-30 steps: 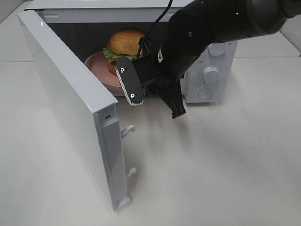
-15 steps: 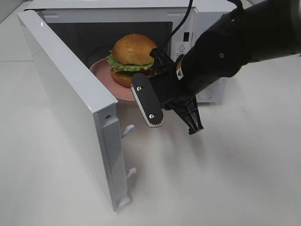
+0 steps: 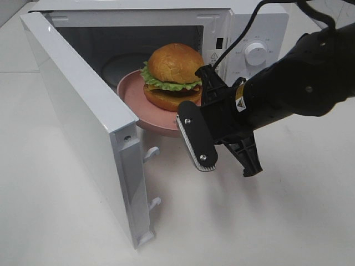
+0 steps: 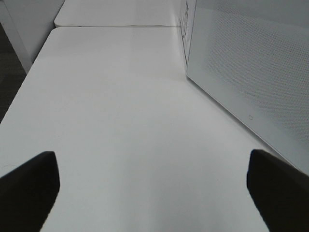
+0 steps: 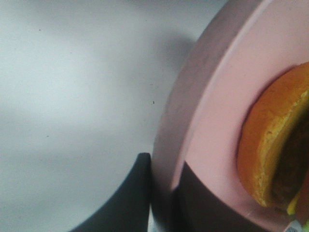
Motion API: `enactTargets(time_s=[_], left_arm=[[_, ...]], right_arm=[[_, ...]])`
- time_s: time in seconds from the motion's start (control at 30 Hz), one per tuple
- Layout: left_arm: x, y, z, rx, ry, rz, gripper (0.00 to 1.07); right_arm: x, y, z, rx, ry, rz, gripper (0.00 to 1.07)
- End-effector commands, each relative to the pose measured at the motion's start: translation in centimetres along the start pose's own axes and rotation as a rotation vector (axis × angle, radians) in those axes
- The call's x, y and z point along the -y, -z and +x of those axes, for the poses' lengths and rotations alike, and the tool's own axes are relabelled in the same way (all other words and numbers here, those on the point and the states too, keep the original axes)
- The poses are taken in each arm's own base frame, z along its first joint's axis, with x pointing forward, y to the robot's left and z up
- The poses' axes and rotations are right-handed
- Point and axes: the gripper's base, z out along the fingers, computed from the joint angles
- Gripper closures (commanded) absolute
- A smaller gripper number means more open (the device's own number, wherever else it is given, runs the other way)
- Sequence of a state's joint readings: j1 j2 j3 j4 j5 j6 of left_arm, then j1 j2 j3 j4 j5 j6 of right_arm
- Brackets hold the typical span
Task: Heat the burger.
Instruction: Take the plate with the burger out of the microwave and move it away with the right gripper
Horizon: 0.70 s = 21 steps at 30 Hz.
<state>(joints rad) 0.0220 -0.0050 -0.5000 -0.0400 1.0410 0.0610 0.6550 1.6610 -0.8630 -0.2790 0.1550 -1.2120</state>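
The burger (image 3: 173, 66), with a golden bun, green lettuce and a dark patty, sits on a pink plate (image 3: 138, 102) at the mouth of the open microwave (image 3: 260, 27). My right arm (image 3: 283, 94) reaches in from the right. In the right wrist view my right gripper (image 5: 161, 169) is shut on the rim of the pink plate (image 5: 212, 106), with the burger's lower bun (image 5: 270, 145) just beyond. My left gripper (image 4: 154, 193) is open over bare table, nothing between its fingers. It does not show in the exterior view.
The microwave door (image 3: 83, 111) stands wide open on the left, swung out toward the front. Its outer face (image 4: 251, 72) is next to my left gripper. The control panel with a white dial (image 3: 256, 54) is at the right of the opening. A white table (image 3: 277, 221) surrounds everything.
The right arm has drawn back to the right and forward, bringing the plate and burger with it from deep inside the cavity to its front edge. The left gripper stays open.
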Motion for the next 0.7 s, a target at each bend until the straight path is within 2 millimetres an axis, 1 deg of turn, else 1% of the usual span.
enactTargets(time_s=[0.03, 0.07, 0.13, 0.17, 0.2, 0.33, 0.37, 0.4, 0.47, 0.5, 0.57, 0.67, 0.7], left_arm=[[0.0, 0.2, 0.2, 0.022, 0.002, 0.000, 0.09], [0.0, 0.2, 0.2, 0.022, 0.002, 0.000, 0.09], [0.0, 0.2, 0.2, 0.022, 0.002, 0.000, 0.09], [0.0, 0.2, 0.2, 0.022, 0.002, 0.000, 0.09], [0.0, 0.2, 0.2, 0.022, 0.002, 0.000, 0.09], [0.0, 0.2, 0.2, 0.022, 0.002, 0.000, 0.09], [0.0, 0.2, 0.2, 0.022, 0.002, 0.000, 0.09], [0.0, 0.2, 0.2, 0.022, 0.002, 0.000, 0.09], [0.0, 0.2, 0.2, 0.022, 0.002, 0.000, 0.09], [0.0, 0.2, 0.2, 0.022, 0.002, 0.000, 0.09], [0.0, 0.2, 0.2, 0.022, 0.002, 0.000, 0.09], [0.0, 0.2, 0.2, 0.022, 0.002, 0.000, 0.09], [0.0, 0.2, 0.2, 0.022, 0.002, 0.000, 0.09]], right_arm=[[0.7, 2.1, 0.2, 0.022, -0.004, 0.113, 1.07], [0.7, 2.1, 0.2, 0.022, -0.004, 0.113, 1.07], [0.4, 3.1, 0.2, 0.022, -0.004, 0.126, 1.07], [0.4, 3.1, 0.2, 0.022, -0.004, 0.126, 1.07], [0.1, 3.7, 0.3, 0.022, -0.004, 0.134, 1.07], [-0.4, 4.5, 0.4, 0.021, -0.005, 0.136, 1.07], [-0.6, 5.2, 0.4, 0.018, -0.006, 0.142, 1.07], [-0.6, 5.2, 0.4, 0.018, -0.006, 0.142, 1.07], [-0.8, 6.1, 0.5, 0.012, -0.008, 0.145, 1.07], [-0.8, 6.1, 0.5, 0.012, -0.008, 0.145, 1.07], [-1.1, 6.9, 0.7, 0.004, 0.000, 0.147, 1.07], [-1.4, 7.5, 0.7, 0.002, -0.002, 0.154, 1.07], [-1.7, 8.0, 0.8, 0.002, -0.016, 0.161, 1.07]])
